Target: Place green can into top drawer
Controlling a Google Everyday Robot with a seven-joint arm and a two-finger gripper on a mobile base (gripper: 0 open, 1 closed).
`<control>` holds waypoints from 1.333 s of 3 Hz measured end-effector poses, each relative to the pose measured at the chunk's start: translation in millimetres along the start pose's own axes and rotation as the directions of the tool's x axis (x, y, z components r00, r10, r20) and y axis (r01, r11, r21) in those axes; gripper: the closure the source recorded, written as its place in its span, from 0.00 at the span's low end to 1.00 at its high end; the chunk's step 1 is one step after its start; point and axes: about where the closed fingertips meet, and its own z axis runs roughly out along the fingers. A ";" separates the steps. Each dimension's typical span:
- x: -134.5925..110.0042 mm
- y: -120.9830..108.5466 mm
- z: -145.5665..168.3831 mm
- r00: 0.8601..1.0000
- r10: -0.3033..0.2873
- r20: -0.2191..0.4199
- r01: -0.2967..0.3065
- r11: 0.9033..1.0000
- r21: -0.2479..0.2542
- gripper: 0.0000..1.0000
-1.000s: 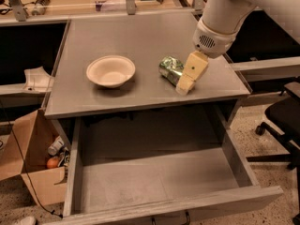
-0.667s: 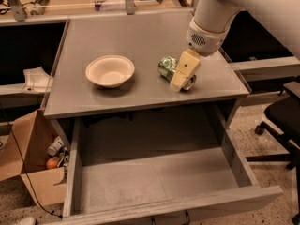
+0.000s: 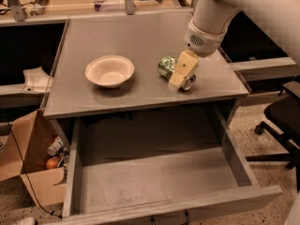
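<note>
The green can [image 3: 165,66] lies on its side on the grey desk top [image 3: 117,36], right of centre, with its silver end [image 3: 189,82] facing the front right. My gripper [image 3: 179,78] comes down from the white arm [image 3: 208,22] at the upper right and sits right at the can, covering its middle. The top drawer [image 3: 187,209] is pulled wide open below the desk's front edge, and its inside [image 3: 154,177] holds nothing.
A cream round bowl [image 3: 109,71] stands on the desk left of the can. A cardboard box [image 3: 33,163] with small items sits on the floor at the left. A black office chair [image 3: 281,121] stands at the right. Another desk runs behind.
My gripper has moved a little to the left, from the can's right end to over its middle. The can, the bowl and the drawer have not moved.
</note>
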 end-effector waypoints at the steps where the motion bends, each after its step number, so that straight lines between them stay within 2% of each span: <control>1: -17.9 -5.0 36.8 1.000 0.012 -0.014 -0.013 0.999 -0.048 0.00; 2: -17.9 -5.0 36.8 1.000 0.012 -0.014 -0.013 0.999 -0.048 0.00; 3: -18.0 -5.0 36.8 1.000 0.012 -0.014 -0.013 0.999 -0.048 0.16; 4: -18.0 -5.0 36.8 1.000 0.012 -0.014 -0.013 0.999 -0.048 0.47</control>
